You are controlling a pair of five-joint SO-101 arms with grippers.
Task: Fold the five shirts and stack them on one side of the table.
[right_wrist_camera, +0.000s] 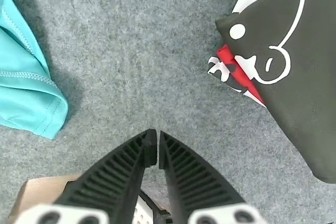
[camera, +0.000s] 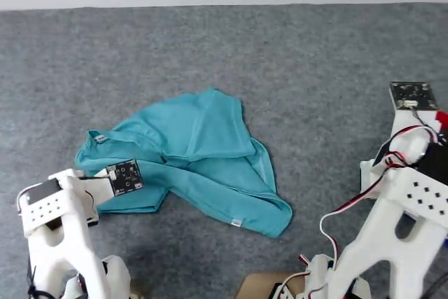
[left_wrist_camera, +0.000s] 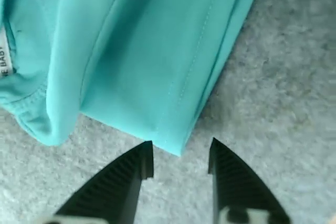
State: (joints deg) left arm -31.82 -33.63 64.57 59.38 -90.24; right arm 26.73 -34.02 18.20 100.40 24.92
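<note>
A teal shirt [camera: 199, 155] lies crumpled in the middle of the grey table, its collar tag toward the left. My left gripper [left_wrist_camera: 180, 160] is open just above the felt, its fingertips either side of the corner of a folded teal edge [left_wrist_camera: 173, 142] without closing on it. In the high view the left arm [camera: 59, 204] stands at the shirt's lower left edge. My right gripper [right_wrist_camera: 157, 150] is shut with nothing in it, hovering over bare felt between the teal shirt's hem [right_wrist_camera: 31, 103] and a black shirt with white and red print [right_wrist_camera: 283, 61].
The right arm [camera: 406, 194] stands at the table's right edge, with the black shirt [camera: 434, 162] beside it. A tan board [camera: 262, 286] sits at the front edge between the arms. Grey felt [camera: 315, 68] stretches across the back.
</note>
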